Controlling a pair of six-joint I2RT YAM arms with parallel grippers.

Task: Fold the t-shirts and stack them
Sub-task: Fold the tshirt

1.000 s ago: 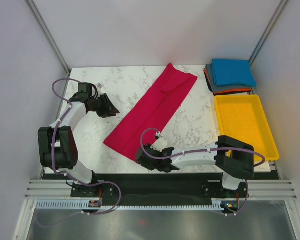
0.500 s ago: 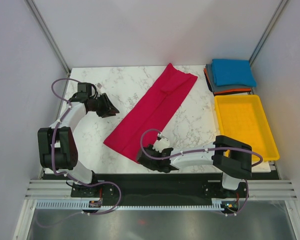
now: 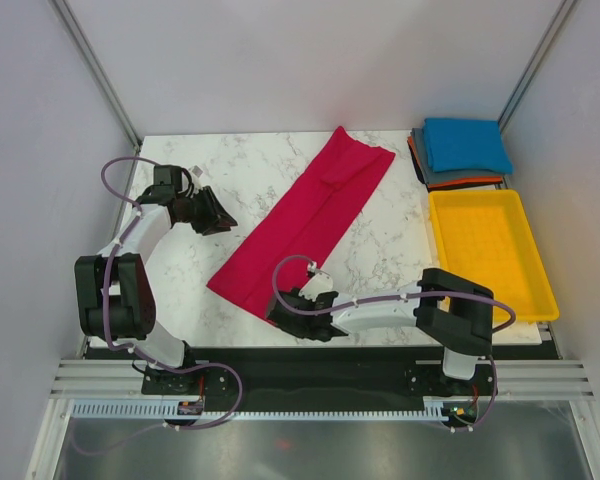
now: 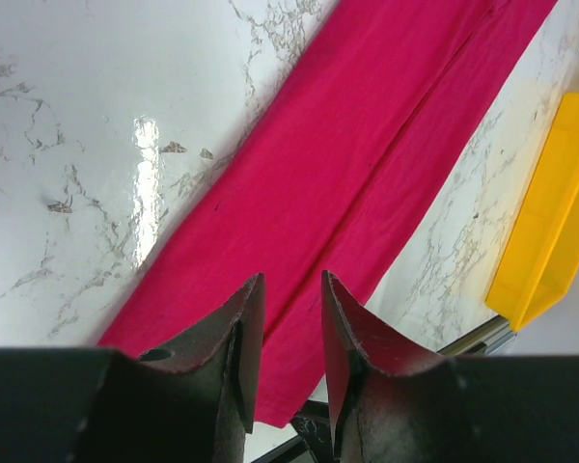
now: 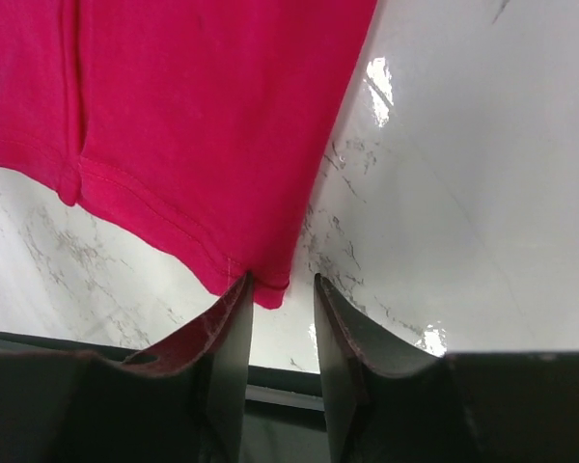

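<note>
There are four t-shirts, one crimson-red t-shirt point(image 3: 305, 225) spread mid-table point(image 3: 210, 170) and three folded in the far-right stack, namely one blue tee point(image 3: 466, 144), one dark grey tee point(image 3: 458, 177) and one orange tee point(image 3: 472, 184), plus one yellow tray point(image 3: 490, 250) at the right and two arms, left arm point(image 3: 130, 240) and right arm point(image 3: 380, 310).

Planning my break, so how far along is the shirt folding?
Done: blue, grey and orange tees sit folded in a stack at the far right corner. In hand: the red t-shirt is a long folded strip; the right gripper straddles its near corner, jaws open, with the left gripper open beside it. Left: fold it shorter, then stack it.
</note>
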